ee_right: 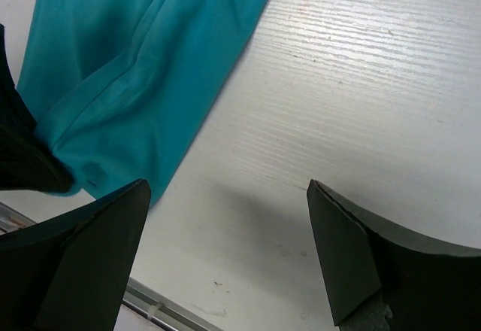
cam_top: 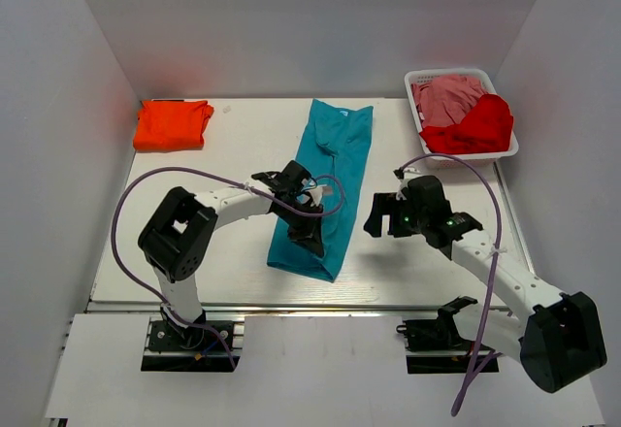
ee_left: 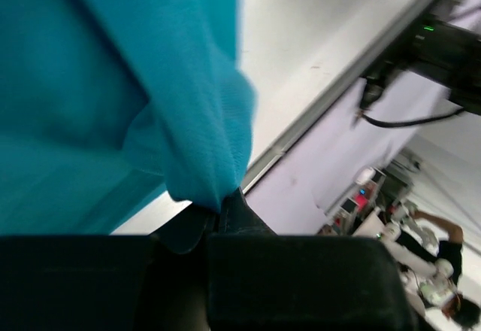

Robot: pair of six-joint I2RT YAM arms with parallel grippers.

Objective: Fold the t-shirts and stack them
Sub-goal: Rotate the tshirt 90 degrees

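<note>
**Mid-fold: teal t-shirt, near hem in grip**

Laid down mid-table as a long narrow strip, sides already turned in: teal t-shirt [cam_top: 330, 155]. Pinched at its near hem by left gripper [ee_left: 225, 211], jaws clamped on the cloth, presumably to carry that end toward the collar. Held just beside over bare table [cam_top: 233, 155], jaws wide apart, gripping nothing: right gripper [ee_right: 225, 248], likely waiting to assist. Parked far left, probably as stack base: folded orange t-shirt [cam_top: 173, 123]. Kept in white basket [cam_top: 456, 73], awaiting folding: red t-shirt [cam_top: 475, 128], pink t-shirt [cam_top: 446, 97].

White table [cam_top: 233, 155] between pale walls [cam_top: 58, 107].
</note>
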